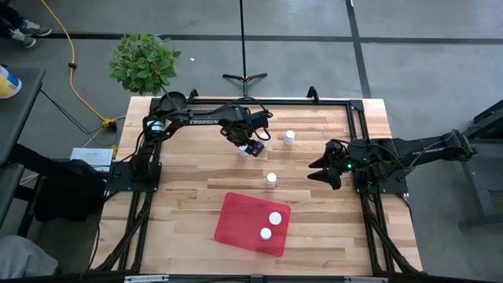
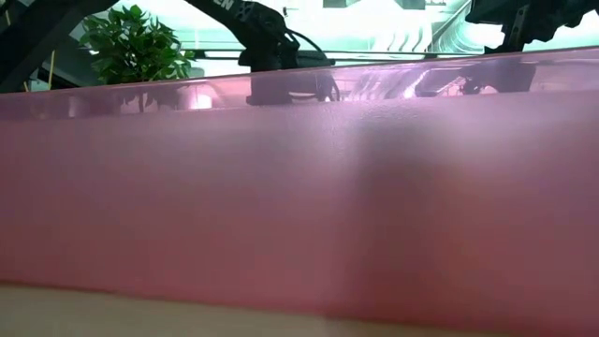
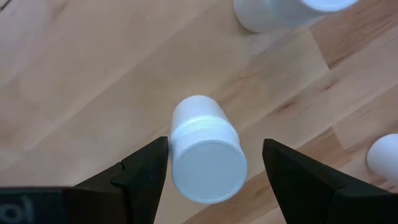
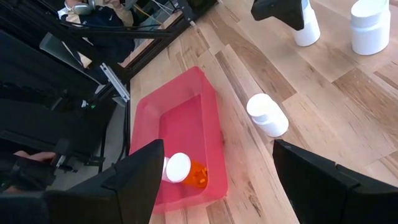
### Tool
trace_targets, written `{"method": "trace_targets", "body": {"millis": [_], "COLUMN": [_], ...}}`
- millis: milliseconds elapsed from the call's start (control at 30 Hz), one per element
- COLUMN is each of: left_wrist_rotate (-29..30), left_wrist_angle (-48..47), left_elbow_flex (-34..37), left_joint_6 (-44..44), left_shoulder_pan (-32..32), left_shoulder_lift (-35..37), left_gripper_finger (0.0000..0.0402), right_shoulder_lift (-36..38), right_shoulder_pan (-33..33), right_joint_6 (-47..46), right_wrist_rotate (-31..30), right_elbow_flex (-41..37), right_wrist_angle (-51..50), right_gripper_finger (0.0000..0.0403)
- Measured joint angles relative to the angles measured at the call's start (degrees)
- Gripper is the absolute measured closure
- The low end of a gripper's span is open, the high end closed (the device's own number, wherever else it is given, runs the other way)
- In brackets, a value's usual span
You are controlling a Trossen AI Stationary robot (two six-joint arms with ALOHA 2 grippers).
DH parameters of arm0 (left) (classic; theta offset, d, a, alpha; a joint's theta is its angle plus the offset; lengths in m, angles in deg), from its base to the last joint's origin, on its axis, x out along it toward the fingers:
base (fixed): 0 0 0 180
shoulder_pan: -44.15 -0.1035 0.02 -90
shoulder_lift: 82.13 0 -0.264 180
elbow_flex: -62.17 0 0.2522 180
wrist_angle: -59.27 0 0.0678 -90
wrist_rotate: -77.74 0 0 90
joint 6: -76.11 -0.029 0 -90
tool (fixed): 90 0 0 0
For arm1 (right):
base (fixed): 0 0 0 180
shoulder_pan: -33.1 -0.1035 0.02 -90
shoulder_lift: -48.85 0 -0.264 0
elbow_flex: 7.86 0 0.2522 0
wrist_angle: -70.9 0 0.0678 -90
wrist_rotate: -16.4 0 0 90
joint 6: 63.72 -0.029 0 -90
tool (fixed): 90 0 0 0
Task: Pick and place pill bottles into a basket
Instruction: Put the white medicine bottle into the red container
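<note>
I see the wooden bench (image 1: 196,212) with both dark arms over it. The left arm (image 1: 196,118) reaches in from the far left corner toward the middle; the right arm (image 1: 424,145) waits at the right edge. The potted plant (image 1: 144,61) sits beyond the bench's far left corner.

The basket (image 1: 240,216), a red tray, lies at the near middle of the bench. Two pill bottles rest in it: one white-capped (image 1: 275,218), the other (image 1: 266,233) white-capped too; the right wrist view shows an orange-bodied bottle (image 4: 186,171) inside. In the low view the tray wall (image 2: 299,206) fills nearly everything.

My left gripper (image 3: 214,171) is spread wide, fingers either side of a white bottle (image 3: 205,149) standing on the bench, not touching it. Right gripper (image 4: 217,180) also wide open, holding nothing.

Loose bottles on the bench: one (image 1: 289,137) at the far middle, just right of the left gripper; one (image 1: 271,180) between the grippers and the basket, standing upright in the right wrist view (image 4: 267,115).
</note>
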Motion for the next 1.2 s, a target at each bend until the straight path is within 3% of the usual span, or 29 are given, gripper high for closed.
{"method": "trace_targets", "body": {"millis": [200,633,1200], "left_wrist_rotate": [-0.07,-1.13,-1.64], "left_wrist_angle": [-0.12,-0.34,-5.91], "left_elbow_flex": [0.0,-0.02,-0.02], "left_joint_6": [-0.13,-1.18,-4.22], "left_shoulder_pan": [0.0,0.0,0.0], "left_shoulder_lift": [0.0,0.07,0.07], "left_gripper_finger": [0.0114,0.0202,0.0205], "right_shoulder_lift": [0.0,0.0,-0.02], "right_shoulder_pan": [0.01,0.01,0.01], "right_joint_6": [0.05,0.47,0.47], "right_wrist_rotate": [0.0,0.02,0.22], "right_elbow_flex": [0.0,0.0,0.0], "right_wrist_angle": [-0.11,-0.11,-0.37], "right_gripper_finger": [0.0111,0.0111,0.0111]}}
